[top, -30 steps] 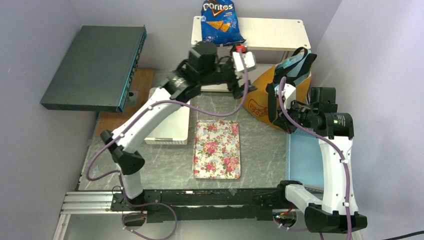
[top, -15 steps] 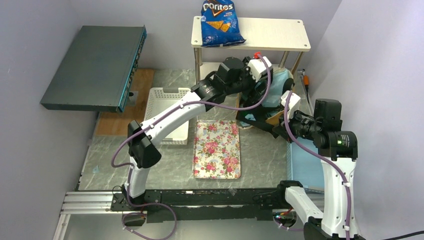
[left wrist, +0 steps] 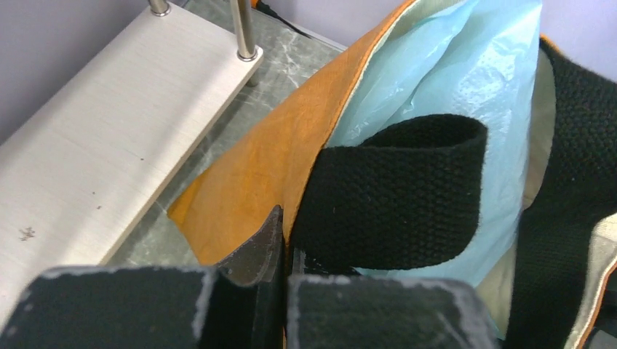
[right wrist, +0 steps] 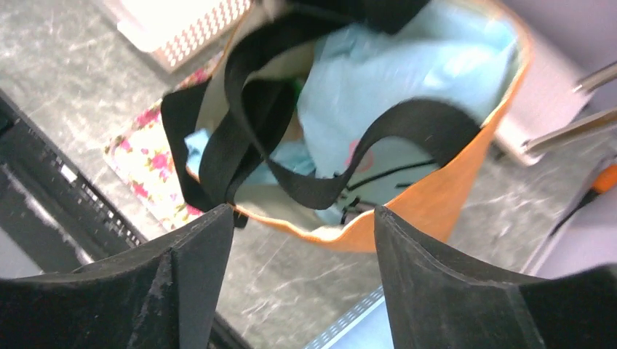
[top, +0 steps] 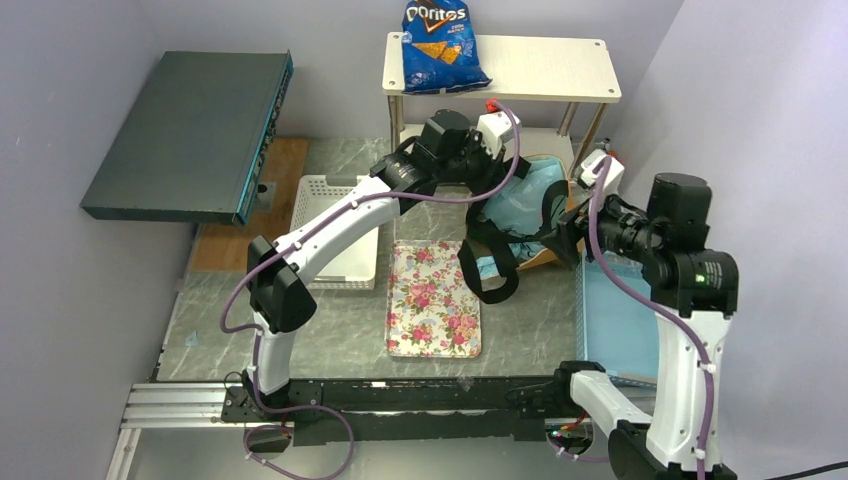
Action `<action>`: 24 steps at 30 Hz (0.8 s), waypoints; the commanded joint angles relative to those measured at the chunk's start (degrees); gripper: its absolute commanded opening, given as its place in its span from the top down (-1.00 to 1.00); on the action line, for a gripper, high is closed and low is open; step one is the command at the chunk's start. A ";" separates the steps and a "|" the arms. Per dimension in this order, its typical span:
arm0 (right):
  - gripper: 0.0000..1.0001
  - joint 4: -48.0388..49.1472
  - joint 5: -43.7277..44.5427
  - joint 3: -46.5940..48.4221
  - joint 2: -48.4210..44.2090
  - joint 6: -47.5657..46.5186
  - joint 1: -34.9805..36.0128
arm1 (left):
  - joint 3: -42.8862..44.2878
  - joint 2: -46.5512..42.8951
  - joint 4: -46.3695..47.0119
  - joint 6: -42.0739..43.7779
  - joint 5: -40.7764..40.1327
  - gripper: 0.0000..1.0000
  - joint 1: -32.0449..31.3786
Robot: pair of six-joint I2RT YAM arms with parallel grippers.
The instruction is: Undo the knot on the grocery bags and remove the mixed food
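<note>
Top external view: we see the tote [top: 548, 252] standing on the desk [top: 340, 330] at the far right, just in front of the white shelf [top: 550, 68], with both arms reaching to it.
Tote's look: orange-tan fabric with a pale lining, its mouth open and slumped. Its broad black straps [top: 488, 275] hang in loose loops, and one spills over the near rim to the edge of the flowered tray [top: 430, 310].
Inside the tote: a thin light-blue plastic bag [left wrist: 451, 65] fills most of the mouth. It is crumpled, with dark line printing and a pink mark. We cannot tell what it holds.
Left pincer [left wrist: 285, 265]: closed tight on the tote's rim. The orange cloth runs down into the seam between its fingers, and a strap loop sits just beside it.
Right pincer [right wrist: 300, 240]: spread wide and holding nothing, poised above the tote's open mouth and apart from it.
Basket [top: 335, 235]: white, left of the tray and partly hidden by the left arm. We cannot make out its contents.
Shelf top: a blue Doritos bag [top: 438, 45] lies at its left end.
</note>
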 commanded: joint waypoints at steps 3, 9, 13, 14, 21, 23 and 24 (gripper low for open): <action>-0.49 4.29 -4.77 5.87 -0.69 -1.74 0.27 | 3.49 -3.35 2.29 -6.94 3.84 1.00 -0.81; -0.74 2.29 -1.70 2.58 0.98 -12.72 0.74 | 4.00 -3.10 1.88 -8.38 3.22 1.00 -0.95; -0.77 7.07 4.55 -0.10 -1.08 -19.43 1.02 | 3.62 -2.98 1.71 -8.72 3.34 1.00 -0.91; -0.77 6.58 4.37 -0.23 -1.21 -21.81 1.03 | 3.53 -2.91 1.76 -8.85 3.45 1.00 -0.95; -0.75 11.31 14.83 -2.33 -1.11 -18.28 1.33 | 3.70 -2.06 1.57 -9.54 4.96 1.00 -0.73; -0.75 11.33 19.64 -1.92 -0.99 -14.24 1.30 | 3.54 -2.24 1.50 -9.33 4.63 1.00 -0.49; -0.75 10.99 21.20 -2.01 -1.39 -12.65 1.27 | 3.41 -2.39 1.44 -9.28 4.56 1.00 -0.35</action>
